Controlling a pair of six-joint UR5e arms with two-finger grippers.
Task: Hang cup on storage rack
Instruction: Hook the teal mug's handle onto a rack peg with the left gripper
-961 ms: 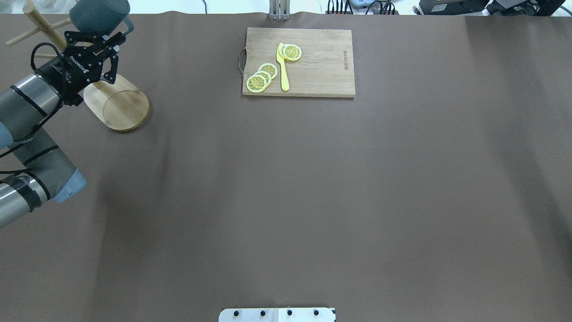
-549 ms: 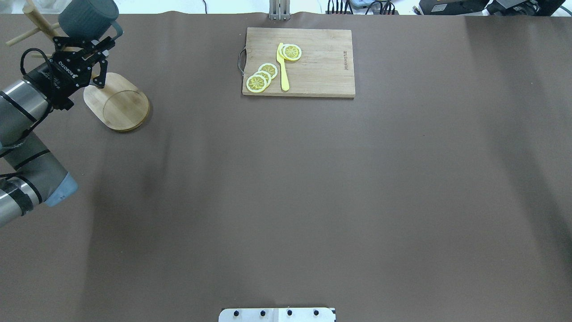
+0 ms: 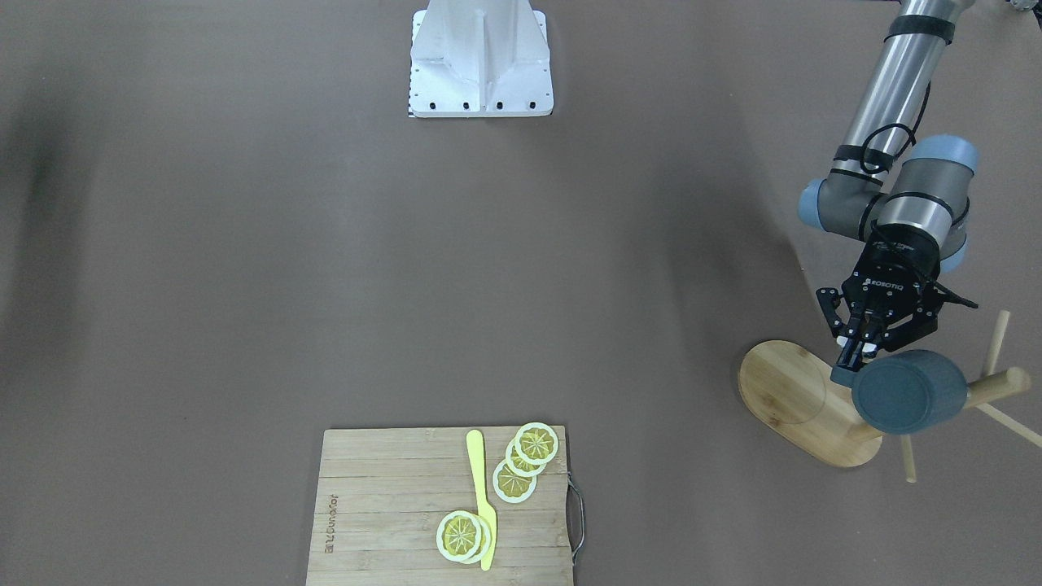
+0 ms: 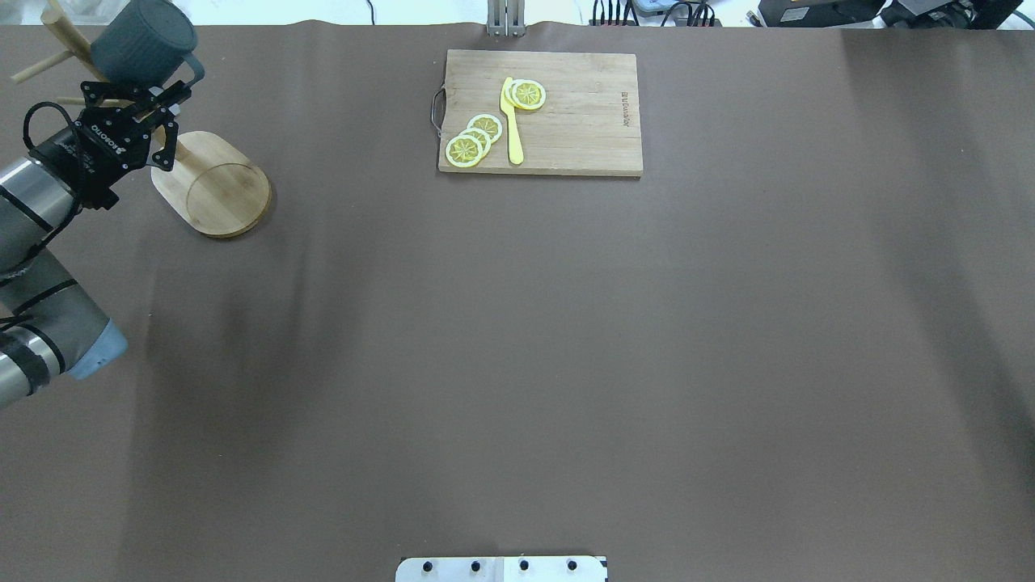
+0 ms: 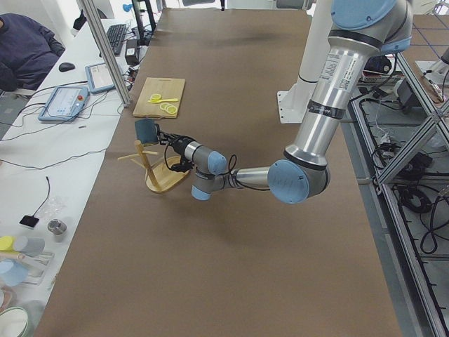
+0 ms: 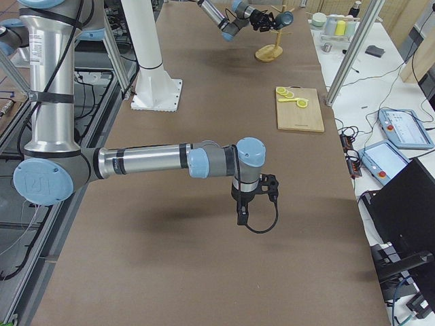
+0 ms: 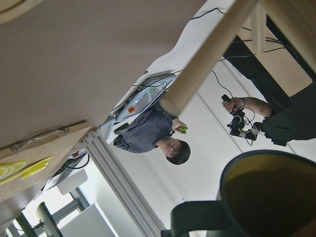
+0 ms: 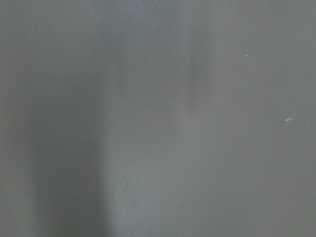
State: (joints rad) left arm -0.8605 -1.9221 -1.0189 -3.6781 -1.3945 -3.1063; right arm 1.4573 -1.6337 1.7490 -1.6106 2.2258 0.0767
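the left gripper (image 3: 856, 352) had its two fingers drawn in narrow on the small dark blue-grey mug (image 3: 908, 391), seemingly at the handle, though the mug hid the fingertips in part. it held the mug in the air, tipped on its side, with the flat bottom turned away from the wrist and the yellow inside (image 7: 269, 197) facing the wrist camera. the mug sat high up beside the round post of the light bamboo mug tree (image 3: 794, 391), above the oval base (image 4: 212, 186) and among the thin upper pegs (image 3: 997, 334). in the left wrist view a round bamboo bar of the rack (image 7: 212, 54) crossed above the mug's mouth with open space between them.

the right gripper (image 6: 251, 204) hung pointing down over the bare brown table (image 4: 517, 364), well apart from the rack; it showed only small in the side view, so i could not tell how far its fingers stood open.

a rectangular wooden cutting board (image 4: 582, 113) lay at the far middle of the table, carrying yellow lemon slices (image 4: 465, 149) and a yellow plastic knife (image 4: 513, 129)
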